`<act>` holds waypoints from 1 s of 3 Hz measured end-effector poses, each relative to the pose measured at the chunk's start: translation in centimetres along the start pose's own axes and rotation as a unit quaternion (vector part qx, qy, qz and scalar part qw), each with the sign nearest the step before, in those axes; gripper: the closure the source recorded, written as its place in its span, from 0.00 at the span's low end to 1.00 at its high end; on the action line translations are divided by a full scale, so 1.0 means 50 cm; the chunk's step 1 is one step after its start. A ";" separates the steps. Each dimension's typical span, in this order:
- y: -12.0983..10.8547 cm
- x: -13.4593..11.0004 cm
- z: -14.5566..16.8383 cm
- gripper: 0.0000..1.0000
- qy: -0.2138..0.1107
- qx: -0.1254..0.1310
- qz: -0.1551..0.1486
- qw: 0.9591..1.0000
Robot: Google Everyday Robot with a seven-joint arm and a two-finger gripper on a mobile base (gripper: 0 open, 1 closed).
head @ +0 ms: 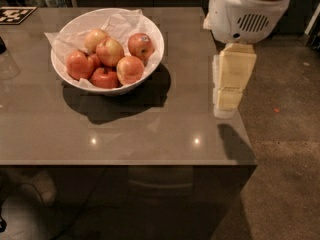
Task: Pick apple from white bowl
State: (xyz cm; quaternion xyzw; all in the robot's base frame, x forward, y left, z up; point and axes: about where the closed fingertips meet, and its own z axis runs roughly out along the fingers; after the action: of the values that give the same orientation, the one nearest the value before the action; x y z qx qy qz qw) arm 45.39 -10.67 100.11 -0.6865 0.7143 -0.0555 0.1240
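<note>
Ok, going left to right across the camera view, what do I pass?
Marker tag on the table's far-left corner → white bowl of apples → gripper, at the table's right edge.

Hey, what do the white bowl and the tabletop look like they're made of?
The white bowl: likely glazed ceramic, glossy smooth rim. The table: hard polished grey top, stone or laminate, mirroring two lights. The gripper, over the table's right edge: cream, matte, probably plastic.

Apple in white bowl, far from gripper
</note>
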 end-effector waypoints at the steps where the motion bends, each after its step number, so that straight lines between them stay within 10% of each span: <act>1: -0.009 -0.037 -0.007 0.00 -0.004 0.009 -0.017 1.000; 3: -0.103 -0.113 -0.045 0.00 -0.069 0.027 0.011 0.997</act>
State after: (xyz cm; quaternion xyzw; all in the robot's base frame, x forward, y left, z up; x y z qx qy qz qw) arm 49.97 -5.51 104.15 -0.6771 0.7099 -0.0259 0.1920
